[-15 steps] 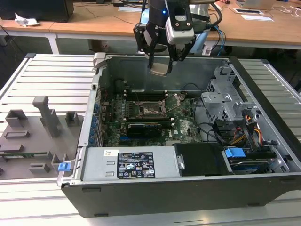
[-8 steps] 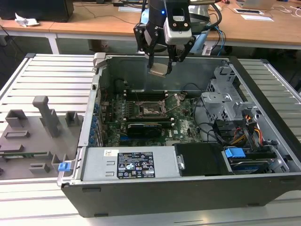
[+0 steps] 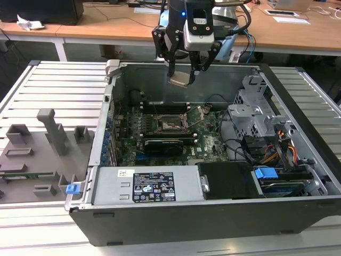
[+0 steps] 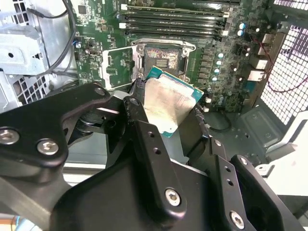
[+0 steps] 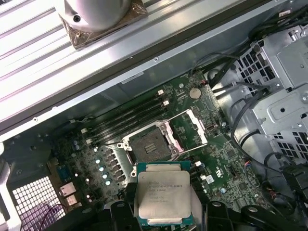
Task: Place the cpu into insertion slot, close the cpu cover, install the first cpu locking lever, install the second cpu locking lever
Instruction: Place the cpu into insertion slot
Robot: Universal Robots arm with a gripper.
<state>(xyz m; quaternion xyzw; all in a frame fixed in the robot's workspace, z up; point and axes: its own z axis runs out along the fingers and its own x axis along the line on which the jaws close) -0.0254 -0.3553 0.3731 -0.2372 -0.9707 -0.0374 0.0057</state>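
Note:
My gripper (image 3: 183,76) hangs above the open computer case, shut on the cpu (image 3: 179,79), a flat silvery square chip with a pale edge. In both wrist views the cpu (image 4: 169,103) (image 5: 162,196) sits between the black fingers (image 4: 144,139) with its metal top showing. Below it on the green motherboard lies the insertion slot (image 3: 171,124) (image 4: 161,57) (image 5: 151,144), its dark pin field bare. The cpu cover (image 5: 193,127) (image 4: 117,67) stands swung open beside the slot. The chip is well above the slot and apart from it.
Long black memory slots (image 5: 126,119) run beside the socket. A metal drive cage (image 3: 256,109) with cables (image 3: 282,146) fills the exterior view's right side of the case. A power supply (image 3: 144,185) spans the front. Grey fixtures (image 3: 48,133) stand on the slatted table on the exterior view's left.

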